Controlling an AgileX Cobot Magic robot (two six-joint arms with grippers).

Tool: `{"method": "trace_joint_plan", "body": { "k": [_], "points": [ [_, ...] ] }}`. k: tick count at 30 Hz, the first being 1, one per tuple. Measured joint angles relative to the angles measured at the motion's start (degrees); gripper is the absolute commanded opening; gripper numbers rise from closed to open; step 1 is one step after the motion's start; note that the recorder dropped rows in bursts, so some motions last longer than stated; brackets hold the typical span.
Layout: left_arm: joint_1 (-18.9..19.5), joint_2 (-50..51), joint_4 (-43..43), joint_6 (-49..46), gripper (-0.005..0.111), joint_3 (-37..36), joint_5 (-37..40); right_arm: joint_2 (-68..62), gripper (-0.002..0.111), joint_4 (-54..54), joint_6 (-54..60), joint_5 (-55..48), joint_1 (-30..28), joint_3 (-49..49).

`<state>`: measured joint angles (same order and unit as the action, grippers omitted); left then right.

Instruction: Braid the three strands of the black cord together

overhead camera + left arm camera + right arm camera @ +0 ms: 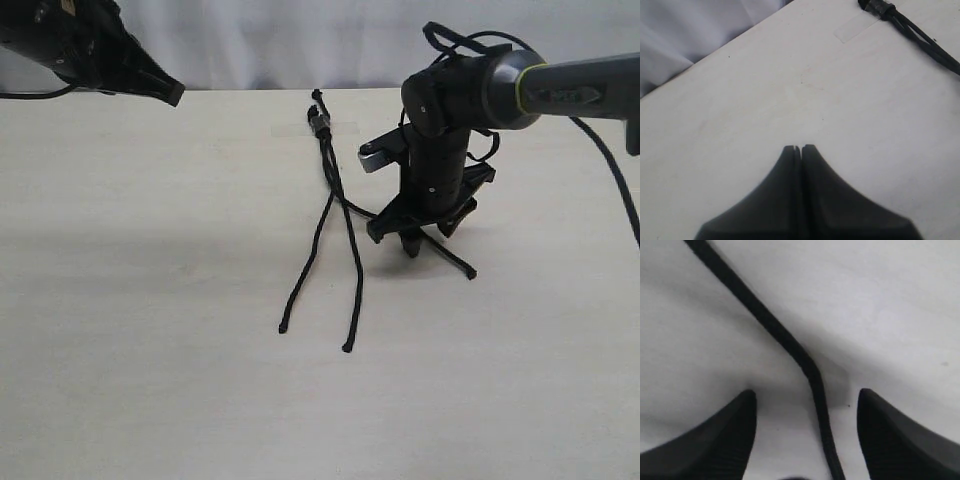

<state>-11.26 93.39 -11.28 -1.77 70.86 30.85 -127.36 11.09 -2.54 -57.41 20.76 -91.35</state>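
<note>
The black cord lies on the pale table, its knotted head (318,120) taped at the far middle. Two strands run toward the front, one ending at the left (300,280) and one beside it (354,290). The third strand (450,258) runs off to the right under my right gripper (412,246), which points down at the table. In the right wrist view this strand (790,347) lies loose between the spread fingers (735,430), touching neither. My left gripper (801,148) is shut and empty, raised at the far left, away from the cord head (880,9).
A strip of clear tape (300,128) holds the cord head to the table (150,300). A grey curtain hangs behind the far edge. Glossy arm wires (610,180) loop off the right arm.
</note>
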Motion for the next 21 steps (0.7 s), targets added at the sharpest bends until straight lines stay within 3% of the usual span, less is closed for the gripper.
{"method": "trace_joint_plan", "body": {
  "k": [4, 11, 13, 16, 21],
  "points": [
    [0.00, 0.00, 1.82, 0.00, 0.000, 0.00, 0.00, 2.97, 0.054, -0.52, 0.00, -0.51, 0.11, -1.78],
    [-2.07, 0.14, 14.20, -8.67, 0.000, 0.00, 1.22, 16.66, 0.004, -0.52, -0.37, 4.66, -0.82, -0.92],
    [-4.14, 0.66, 17.95, -11.90, 0.000, 0.00, 1.31, 19.88, 0.004, -1.04, -1.31, 7.84, -1.73, 1.30],
    [-11.17, 4.04, 24.97, -18.49, 0.000, 0.00, 1.45, 25.90, 0.004, -1.61, -2.89, 18.49, -3.24, 11.56],
    [-20.35, 11.72, 26.19, -19.58, 0.029, 0.00, -0.36, 28.75, 0.004, -1.09, -3.02, 26.71, -3.28, 19.58]
  ]
}}
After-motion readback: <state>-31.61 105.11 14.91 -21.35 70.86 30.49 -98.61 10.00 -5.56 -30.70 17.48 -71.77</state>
